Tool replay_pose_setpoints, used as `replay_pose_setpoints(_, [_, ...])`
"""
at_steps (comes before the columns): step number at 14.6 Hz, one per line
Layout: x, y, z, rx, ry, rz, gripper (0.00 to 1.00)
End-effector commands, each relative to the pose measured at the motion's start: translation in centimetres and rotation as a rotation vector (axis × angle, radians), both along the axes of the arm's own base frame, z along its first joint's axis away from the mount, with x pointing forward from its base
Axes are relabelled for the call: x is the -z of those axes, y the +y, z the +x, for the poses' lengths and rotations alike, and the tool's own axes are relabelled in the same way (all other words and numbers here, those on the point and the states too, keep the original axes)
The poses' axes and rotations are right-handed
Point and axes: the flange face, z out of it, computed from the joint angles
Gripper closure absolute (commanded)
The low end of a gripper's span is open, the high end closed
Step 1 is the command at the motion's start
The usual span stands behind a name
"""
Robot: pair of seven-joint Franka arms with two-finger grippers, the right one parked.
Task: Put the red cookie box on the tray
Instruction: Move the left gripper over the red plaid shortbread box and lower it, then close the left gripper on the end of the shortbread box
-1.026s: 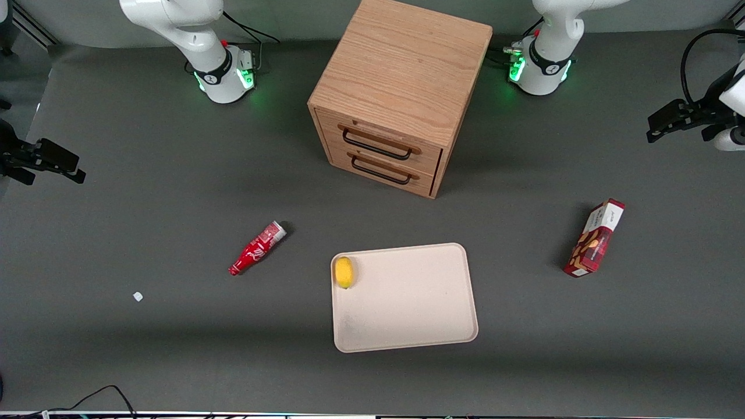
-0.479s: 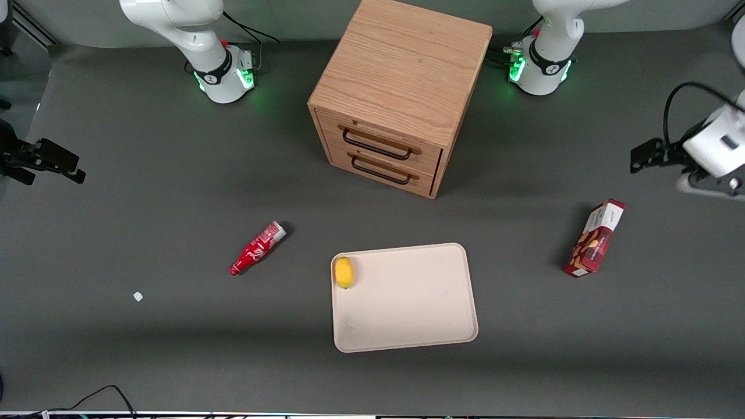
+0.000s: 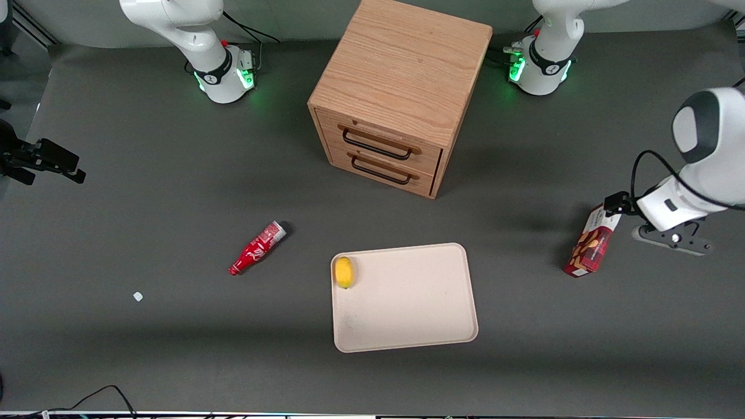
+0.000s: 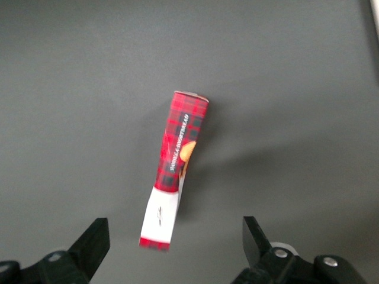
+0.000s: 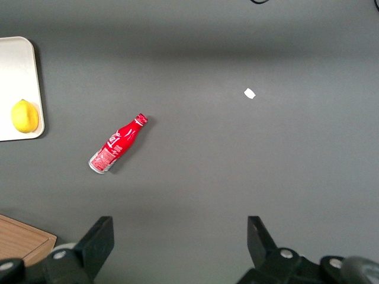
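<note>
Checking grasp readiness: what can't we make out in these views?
- Gripper: open in the wrist view; the arm's own body hides part of it in the front view.
- Red cookie box: its upper end sits under the arm's cable mount in the front view.
- Tray: cut off by the right wrist view's edge.

Even, soft overhead light, sharp pictures, faint shadows beside the wooden cabinet (image 3: 401, 87).
</note>
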Motion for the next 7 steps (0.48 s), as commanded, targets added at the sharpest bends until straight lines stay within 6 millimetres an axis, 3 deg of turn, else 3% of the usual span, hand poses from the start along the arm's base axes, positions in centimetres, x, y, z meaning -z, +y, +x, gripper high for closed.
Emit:
replay_pose_setpoints(1, [4.6,0.4,-1.2,0.054,-0.031,0.011,0.0])
replay_pose_setpoints(7, [11.3,0.3,-1.9,0.145,-0.07,0.059,0.0])
